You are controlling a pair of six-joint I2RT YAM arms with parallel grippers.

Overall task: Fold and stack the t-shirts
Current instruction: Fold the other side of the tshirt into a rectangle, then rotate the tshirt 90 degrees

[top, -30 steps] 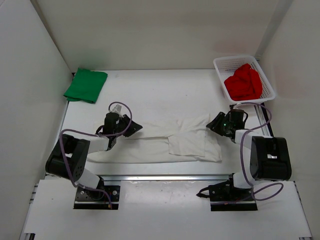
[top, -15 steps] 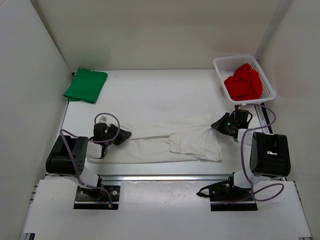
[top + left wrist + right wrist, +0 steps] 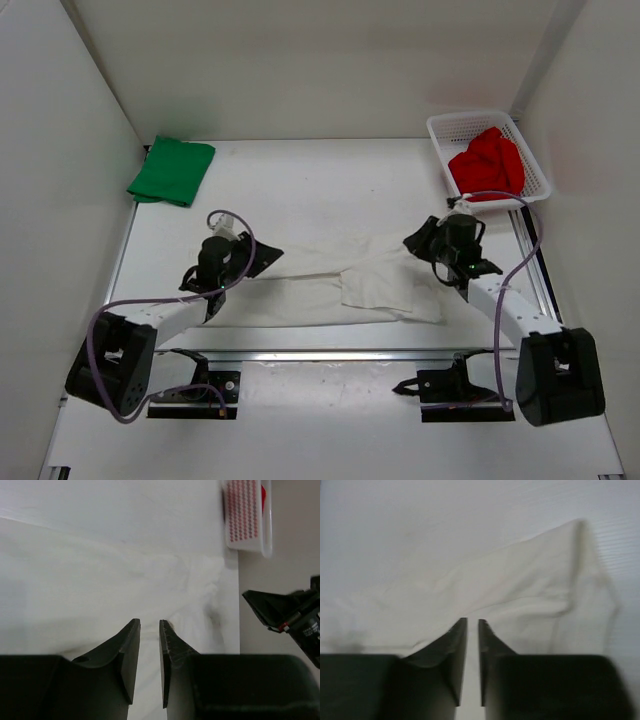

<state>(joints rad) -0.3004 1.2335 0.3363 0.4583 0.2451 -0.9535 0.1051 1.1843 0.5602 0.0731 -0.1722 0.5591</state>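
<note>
Both arms have edged inward over the last half second. The left end effector point(image 3: 149, 624) now sits over the left part of the rumpled white cloth t-shirt point(image 3: 320, 290) and the right end effector point(image 3: 472, 621) by its upper right corner, each with jaws a narrow slit apart and no cloth seen pinched. So the garment, drawn out long across the lower middle of the white bench point(image 3: 330, 190), looks released and ready for a fold. The folded bright green t-shirt point(image 3: 172, 170) waits at upper left, the red t-shirt point(image 3: 487, 165) lies bunched in the white plastic mesh basket point(image 3: 440, 125) at upper right — no brand, label or writing is legible.
</note>
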